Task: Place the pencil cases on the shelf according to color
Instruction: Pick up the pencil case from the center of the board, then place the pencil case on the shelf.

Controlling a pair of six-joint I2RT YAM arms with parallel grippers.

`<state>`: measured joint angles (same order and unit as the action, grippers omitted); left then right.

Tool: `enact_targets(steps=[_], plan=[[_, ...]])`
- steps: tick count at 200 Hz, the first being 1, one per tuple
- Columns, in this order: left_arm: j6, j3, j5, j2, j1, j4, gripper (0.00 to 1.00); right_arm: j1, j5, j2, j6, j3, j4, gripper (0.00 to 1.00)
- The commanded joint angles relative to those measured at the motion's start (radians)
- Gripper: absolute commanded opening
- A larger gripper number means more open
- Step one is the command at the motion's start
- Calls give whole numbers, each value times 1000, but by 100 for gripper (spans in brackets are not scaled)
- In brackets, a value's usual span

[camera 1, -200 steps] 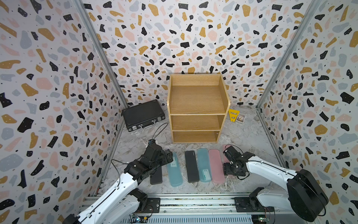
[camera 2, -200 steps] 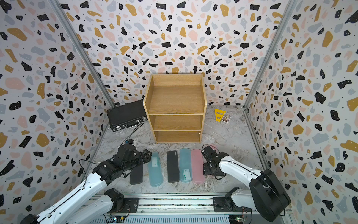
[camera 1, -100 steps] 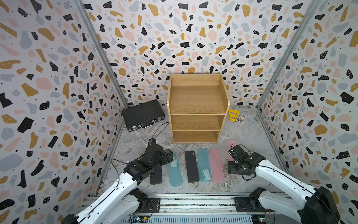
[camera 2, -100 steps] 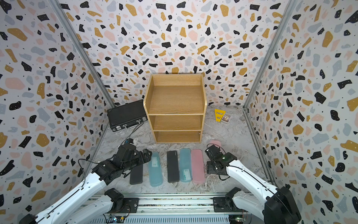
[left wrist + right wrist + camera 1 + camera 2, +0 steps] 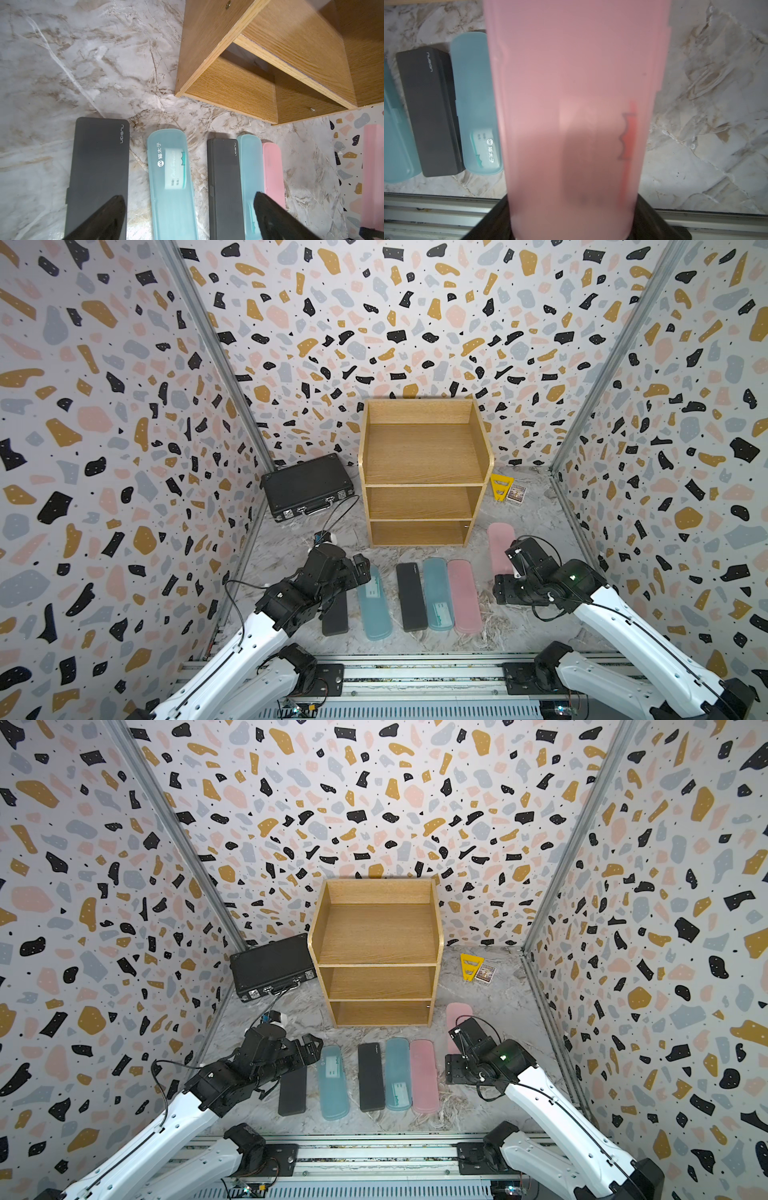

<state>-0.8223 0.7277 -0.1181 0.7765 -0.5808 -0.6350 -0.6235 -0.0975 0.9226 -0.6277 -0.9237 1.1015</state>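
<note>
The wooden shelf [image 5: 422, 452] stands at the back with all three tiers bare. A row of pencil cases lies in front: black [image 5: 336, 616], teal [image 5: 375, 608], black [image 5: 410, 597], teal [image 5: 437, 595], pink [image 5: 464, 597]. My right gripper [image 5: 506, 572] is shut on one end of a second pink case [image 5: 500, 545], held off the floor right of the row; the case fills the right wrist view [image 5: 571, 104]. My left gripper [image 5: 187, 218] is open and empty above the row's left end, its fingers over the leftmost black case [image 5: 97, 166] and a teal case [image 5: 249, 166].
A black briefcase [image 5: 307, 485] lies left of the shelf against the wall. A yellow item [image 5: 498, 486] and a small box [image 5: 516, 493] sit right of the shelf. A metal rail [image 5: 415, 674] runs along the front. Patterned walls close in three sides.
The right gripper has lifted the pink case off the floor. The left arm has risen slightly.
</note>
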Motion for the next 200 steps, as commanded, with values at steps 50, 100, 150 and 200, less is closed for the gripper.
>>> enact_targets(steps=[50, 100, 150, 200], plan=[[19, 52, -34, 2, -14, -21, 100, -105, -13, -18, -38, -88, 134, 28], [18, 54, -44, 6, -21, -22, 100, -224, -40, -7, -87, -91, 142, 25], [24, 78, -62, 0, -22, -42, 100, -343, -74, 54, -121, -181, 141, 24], [90, 166, -178, 32, -23, -96, 100, -431, -97, 141, -109, -312, 146, 23]])
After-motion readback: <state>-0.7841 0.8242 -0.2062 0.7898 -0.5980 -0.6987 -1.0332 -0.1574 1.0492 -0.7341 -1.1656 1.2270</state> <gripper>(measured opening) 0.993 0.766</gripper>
